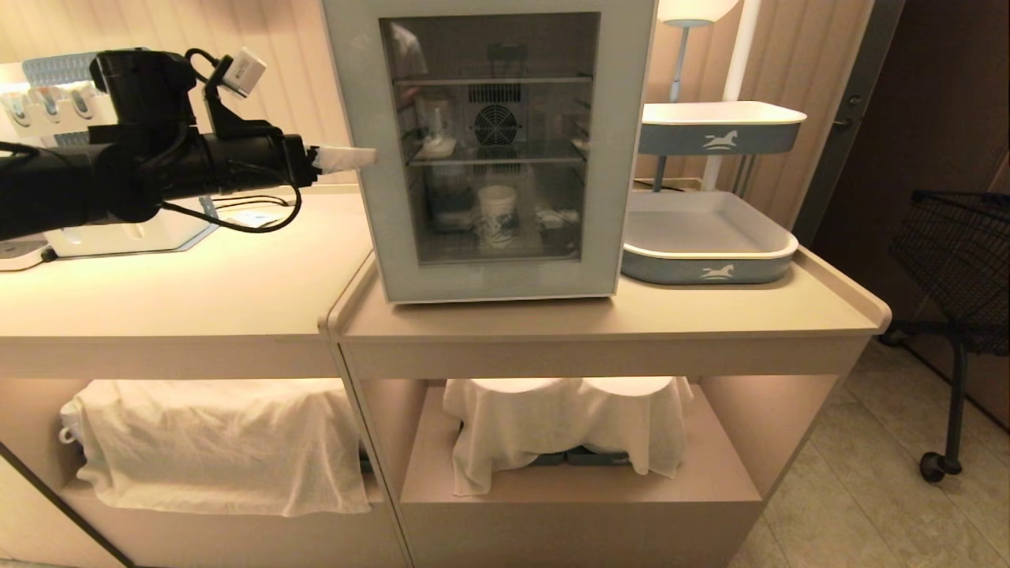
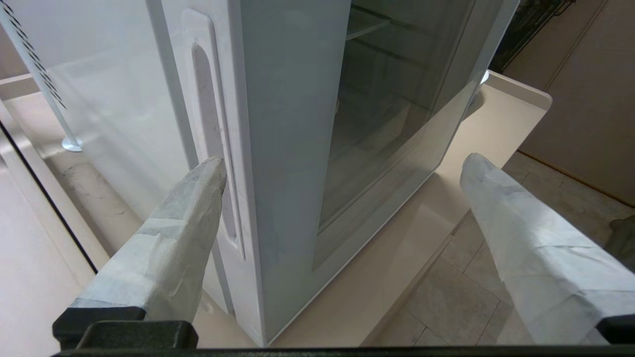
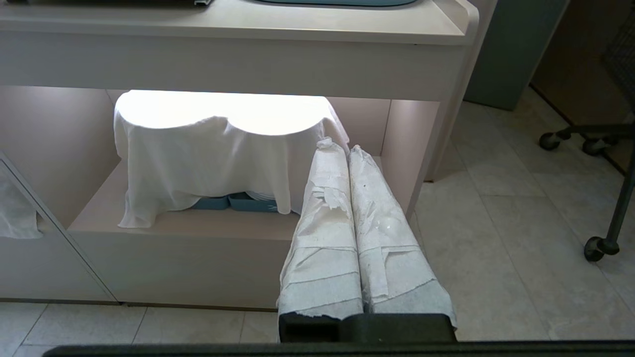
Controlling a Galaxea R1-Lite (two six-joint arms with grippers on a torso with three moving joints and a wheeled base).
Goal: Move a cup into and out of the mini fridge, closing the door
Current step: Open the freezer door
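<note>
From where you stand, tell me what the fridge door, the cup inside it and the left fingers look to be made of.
The door: smooth grey-blue frame, probably plastic, around tinted glass you can see shelves through. The cup: looks like matte white paper with a blue print, dimmed by the pane. The left fingers: wrapped in creased white tape or paper; what lies beneath is hidden.

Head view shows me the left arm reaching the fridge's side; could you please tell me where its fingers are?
Observer: The left gripper is open and straddles the door edge; one finger is at the recessed handle.
Operator: Is it touching the handle?
Observer: The tip sits at the recess, but contact is unclear. The other finger is out in front of the glass, apart from it.
Operator: And the right gripper?
Observer: The right gripper is shut, low before the cloth on the lower shelf.
</note>
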